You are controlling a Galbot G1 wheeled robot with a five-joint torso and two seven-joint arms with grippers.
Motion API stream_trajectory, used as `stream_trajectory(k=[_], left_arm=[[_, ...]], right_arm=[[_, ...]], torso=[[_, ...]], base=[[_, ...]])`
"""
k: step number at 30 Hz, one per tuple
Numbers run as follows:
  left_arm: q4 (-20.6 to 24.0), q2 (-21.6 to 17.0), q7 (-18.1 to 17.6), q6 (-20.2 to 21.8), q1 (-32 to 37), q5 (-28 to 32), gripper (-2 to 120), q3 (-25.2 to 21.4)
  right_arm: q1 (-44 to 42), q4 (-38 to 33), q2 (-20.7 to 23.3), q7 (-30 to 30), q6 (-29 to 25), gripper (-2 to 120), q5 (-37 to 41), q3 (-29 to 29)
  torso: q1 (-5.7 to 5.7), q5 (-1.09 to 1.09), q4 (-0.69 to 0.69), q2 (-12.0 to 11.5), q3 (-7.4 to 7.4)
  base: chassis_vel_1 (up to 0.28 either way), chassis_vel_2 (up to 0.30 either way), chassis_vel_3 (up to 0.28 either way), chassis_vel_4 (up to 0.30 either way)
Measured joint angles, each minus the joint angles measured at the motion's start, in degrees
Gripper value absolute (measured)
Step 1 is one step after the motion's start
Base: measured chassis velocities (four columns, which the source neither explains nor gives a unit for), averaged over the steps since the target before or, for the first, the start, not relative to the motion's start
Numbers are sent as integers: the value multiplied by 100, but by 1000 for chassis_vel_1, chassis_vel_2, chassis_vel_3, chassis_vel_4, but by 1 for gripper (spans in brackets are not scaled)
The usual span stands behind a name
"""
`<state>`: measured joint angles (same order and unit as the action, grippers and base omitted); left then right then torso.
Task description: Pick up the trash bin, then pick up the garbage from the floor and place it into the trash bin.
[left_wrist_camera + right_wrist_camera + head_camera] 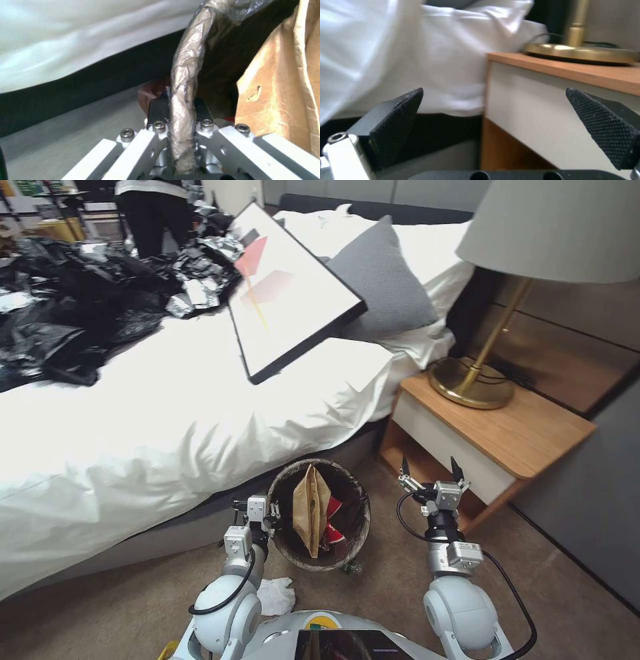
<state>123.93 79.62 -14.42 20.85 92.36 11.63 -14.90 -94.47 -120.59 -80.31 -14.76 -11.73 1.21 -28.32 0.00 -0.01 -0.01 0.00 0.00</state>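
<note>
The left tool (180,112) pinches the rim of the trash bin (319,515) beside the bed. A paper bag (311,510) is inside. Tissue (275,595) waits on the floor. The right tool (431,471) is wide, empty.

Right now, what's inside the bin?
In the bin, held at its rim by the left gripper: an upright tan paper bag and red cartons. Anything beneath them is covered.

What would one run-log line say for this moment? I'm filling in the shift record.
left gripper: shut on trash bin rim | right gripper: open, empty, by nightstand | in bin: paper bag | white tissue: on floor
</note>
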Motion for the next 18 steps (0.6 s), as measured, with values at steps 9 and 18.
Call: stream_trajectory(k=[9, 18], left_arm=[[-20, 5, 8, 8, 21, 35, 0, 38], [-39, -1, 12, 12, 30, 38, 2, 62]], right_arm=[[28, 1, 3, 1, 28, 100, 0, 15], [48, -3, 23, 0, 61, 100, 3, 41]], torso=[[0, 0, 0, 0, 0], [0, -1, 0, 0, 0]], base=[[119, 117, 129, 120], [127, 121, 130, 118]])
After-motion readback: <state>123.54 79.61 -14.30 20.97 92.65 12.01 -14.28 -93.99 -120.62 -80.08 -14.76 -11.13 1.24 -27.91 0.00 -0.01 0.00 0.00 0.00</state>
